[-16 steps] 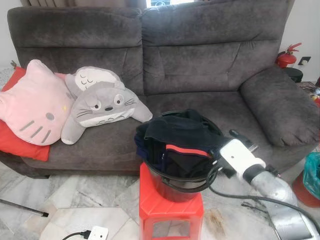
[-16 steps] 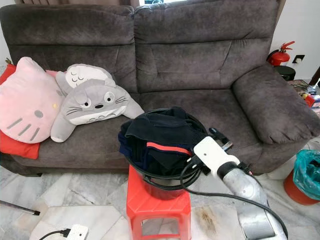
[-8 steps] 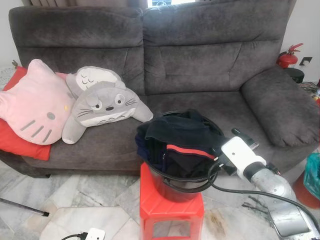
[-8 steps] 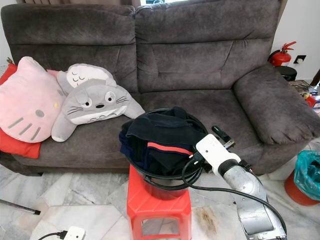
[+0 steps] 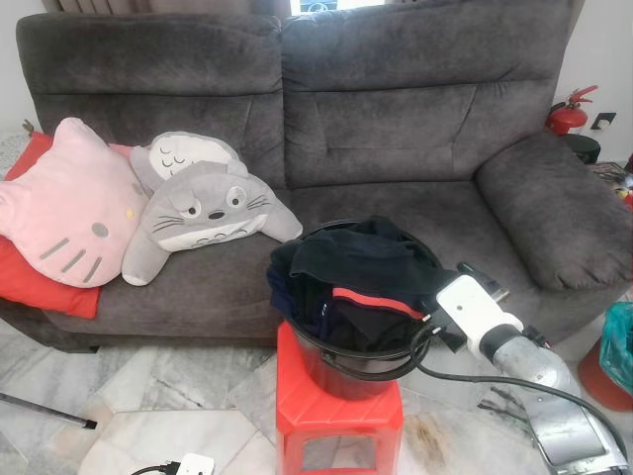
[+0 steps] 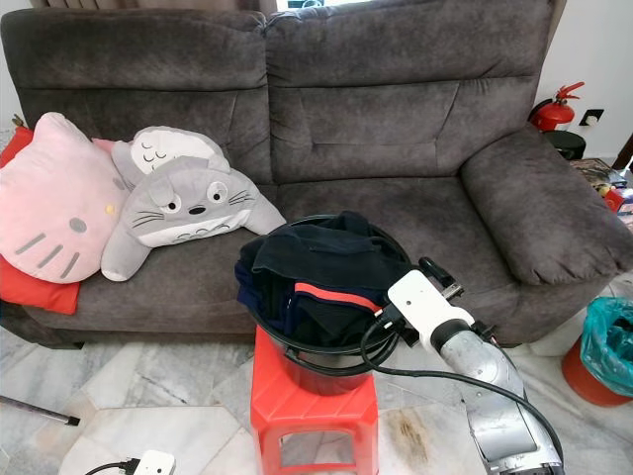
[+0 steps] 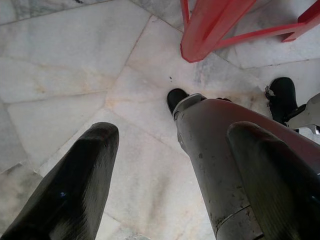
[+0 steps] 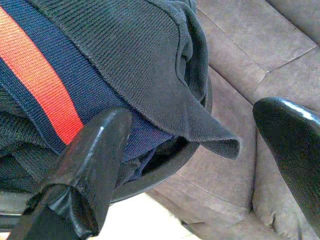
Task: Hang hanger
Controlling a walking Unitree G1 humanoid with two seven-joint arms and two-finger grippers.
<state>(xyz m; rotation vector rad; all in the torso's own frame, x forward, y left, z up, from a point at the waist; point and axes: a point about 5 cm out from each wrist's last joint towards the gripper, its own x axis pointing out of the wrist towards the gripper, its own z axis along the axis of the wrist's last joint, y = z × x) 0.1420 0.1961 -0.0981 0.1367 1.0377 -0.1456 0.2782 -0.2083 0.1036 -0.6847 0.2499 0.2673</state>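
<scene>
a dark grey sofa (image 5: 396, 109) spans the back of the scene. on its seat at nine o'clock lies a pink cat-face cushion (image 5: 64, 203) on a red cushion (image 5: 40, 287), with a grey plush creature (image 5: 203, 208) leaning just beside it. at six o'clock a red plastic stool (image 5: 336, 416) stands on the marble floor (image 5: 148, 396). a red fire extinguisher (image 5: 567, 111) sits at two o'clock, a teal bag (image 5: 618, 341) at four o'clock, the left gripper's white housing at seven o'clock
</scene>
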